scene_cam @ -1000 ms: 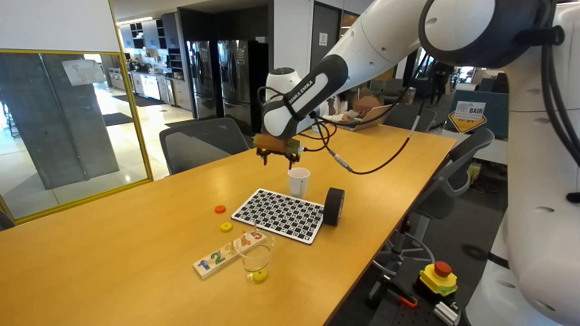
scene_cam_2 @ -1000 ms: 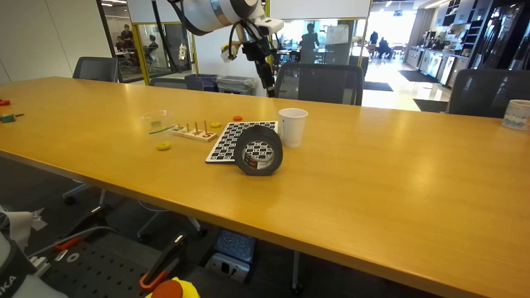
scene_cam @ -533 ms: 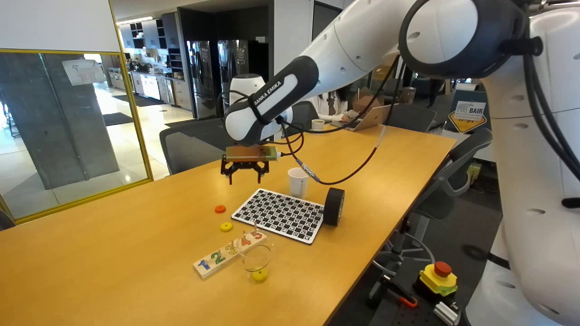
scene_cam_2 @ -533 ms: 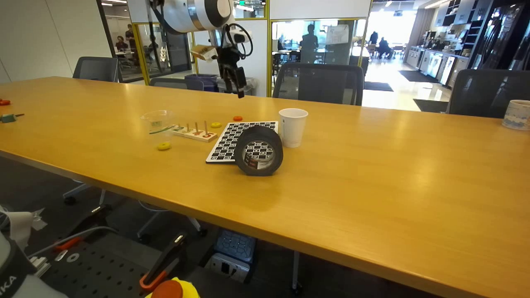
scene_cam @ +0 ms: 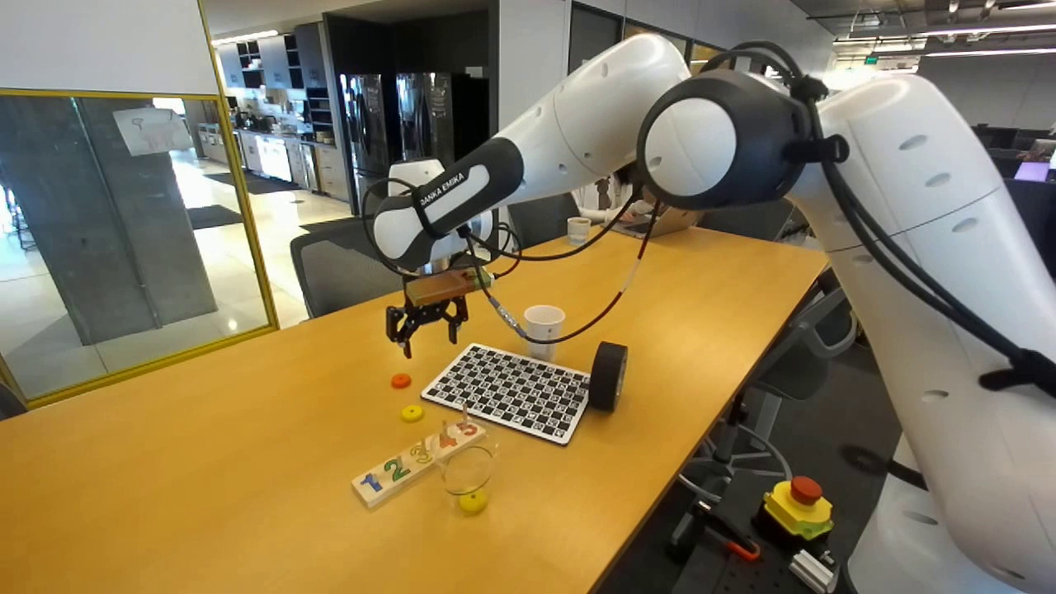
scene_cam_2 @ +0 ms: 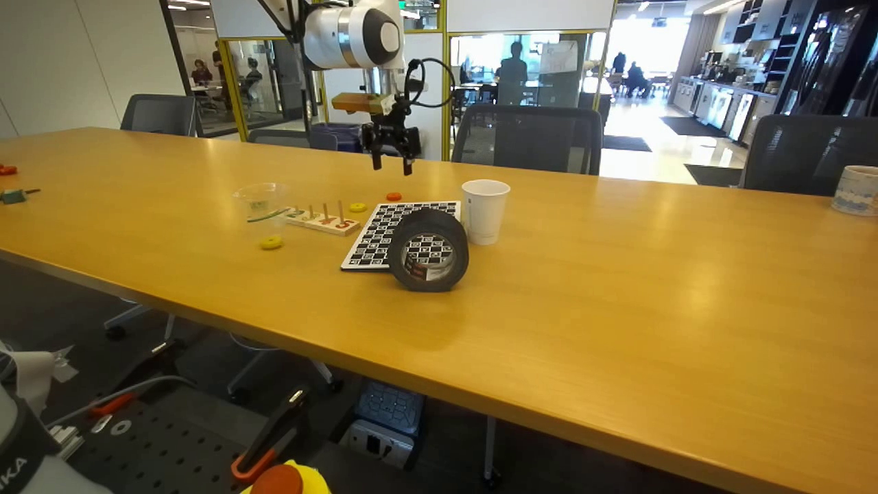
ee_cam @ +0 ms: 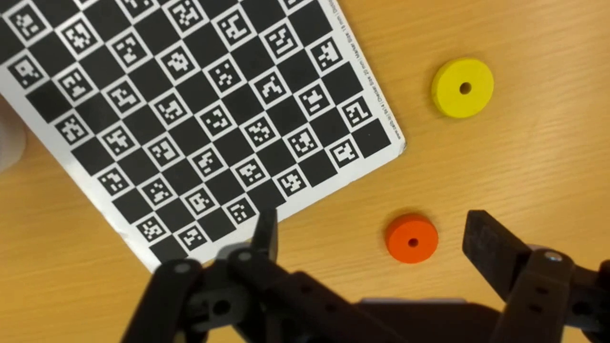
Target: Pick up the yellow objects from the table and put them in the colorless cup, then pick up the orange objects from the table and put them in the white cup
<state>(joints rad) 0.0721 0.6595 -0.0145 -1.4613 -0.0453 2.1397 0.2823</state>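
Observation:
My gripper (scene_cam: 430,347) is open and empty above the table (scene_cam: 247,462). In the wrist view an orange disc (ee_cam: 412,239) appears between the spread fingers (ee_cam: 491,250), lying below them on the wood. Farther out is a yellow disc (ee_cam: 463,88) with a centre hole. Another yellow disc (scene_cam_2: 271,241) shows at the foot of the colorless cup (scene_cam_2: 260,192); it looks inside, though the clear wall makes this hard to tell. The white cup (scene_cam_2: 485,213) stands upright beyond the checkered board. At the far left edge lies a red-orange piece (scene_cam_2: 7,169).
The checkered board (scene_cam: 511,388) lies flat beside the discs, with a black tape roll (scene_cam_2: 429,250) standing on edge by it. A numbered peg board (scene_cam: 421,462) with upright pegs is close to the clear cup. A green piece (scene_cam_2: 14,196) and a patterned mug (scene_cam_2: 856,189) sit farther off.
My gripper has swung away from behind the white cup, come lower and turned, and now hangs over the orange disc. The jaws have stayed open. The objects on the table have not moved.

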